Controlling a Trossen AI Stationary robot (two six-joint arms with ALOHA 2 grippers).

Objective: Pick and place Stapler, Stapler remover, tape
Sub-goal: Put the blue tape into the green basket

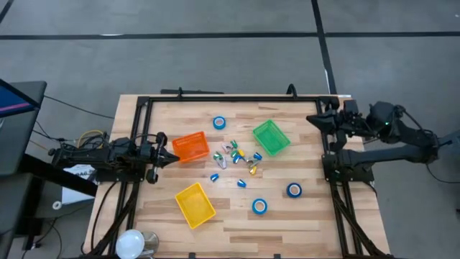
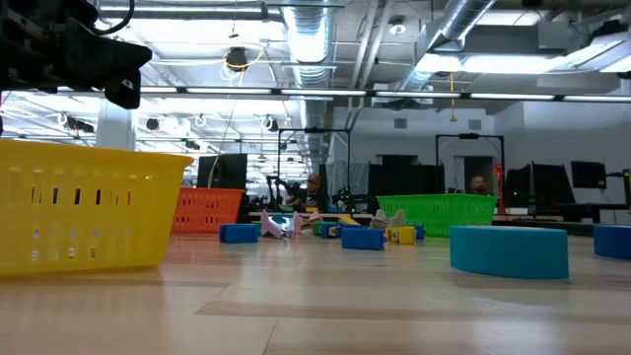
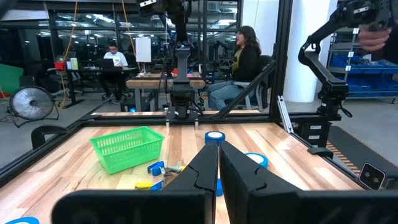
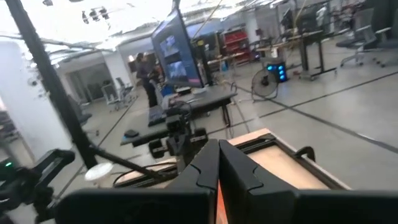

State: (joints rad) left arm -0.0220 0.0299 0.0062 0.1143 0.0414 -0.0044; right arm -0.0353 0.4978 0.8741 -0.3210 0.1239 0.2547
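Both arms at the table's sides, the left still, the right moving, jaws together, nothing held.

Seen from above, the left gripper (image 1: 175, 159) sits at the table's 9 o'clock edge, its fingers pressed together just beside the orange bin (image 1: 191, 147); the right gripper (image 1: 311, 119) moves at about 2 o'clock, high above the table, fingers likewise closed and empty. Three rolls of blue tape lie apart on the wooden table (image 1: 237, 223): one roll (image 1: 219, 123) near 12 o'clock, a second roll (image 1: 294, 190) at about 4 o'clock, a third roll (image 1: 259, 206) near 6 o'clock. At the centre lies a scatter of small coloured pieces (image 1: 237, 158), between the orange bin and the green bin (image 1: 271, 137). The yellow bin (image 1: 195, 204) stands at about 7 o'clock.
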